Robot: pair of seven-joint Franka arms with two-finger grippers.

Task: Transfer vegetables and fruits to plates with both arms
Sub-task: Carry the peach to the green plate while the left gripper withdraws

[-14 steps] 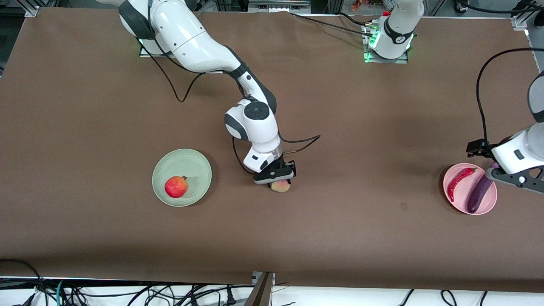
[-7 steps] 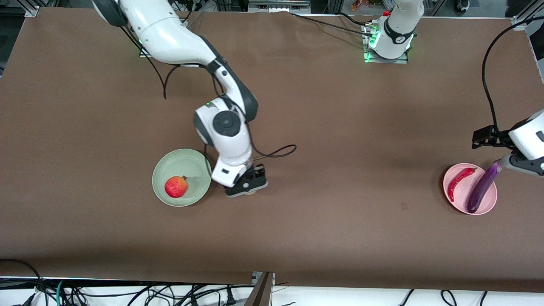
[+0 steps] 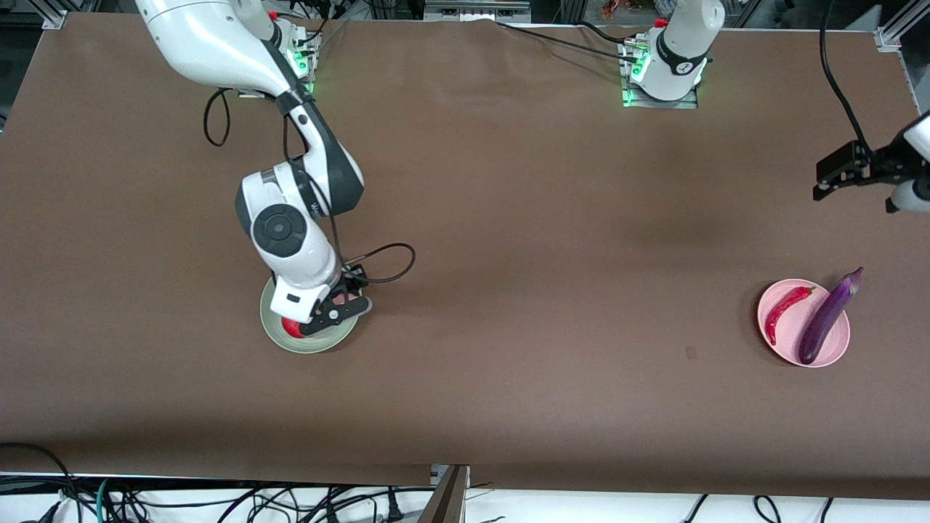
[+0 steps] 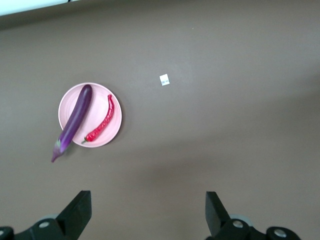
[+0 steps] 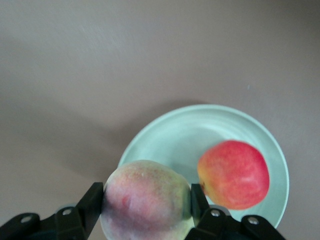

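I see a brown table (image 3: 552,218) spanning the front view, with cables along its camera-side edge. The right arm (image 3: 290,218) reaches from its base at the base-side edge toward the right arm's end of the table; its wrist is over the pale green plate (image 3: 280,338). The left arm (image 3: 679,51) has its base at the base-side edge, and its wrist is raised near the edge at the left arm's end, where it is still moving. The pale green plate lies toward the right arm's end, roughly midway between the base-side and camera-side edges. The pink plate (image 3: 835,341) lies close to the edge at the left arm's end. The eggplant (image 3: 825,319) lies aslant across the pink plate, its stem end overhanging the rim. The chili pepper (image 3: 785,309) lies on the same plate, just beside the eggplant, apart from it. The right gripper (image 5: 147,200) is over the green plate's rim, its fingers pinching the peach (image 5: 147,200) from both sides. The pomegranate (image 5: 234,174) rests in the green plate, just beside the held peach. The left gripper (image 4: 148,215) hangs high above the bare table near the pink plate, fingers spread wide, holding nothing.
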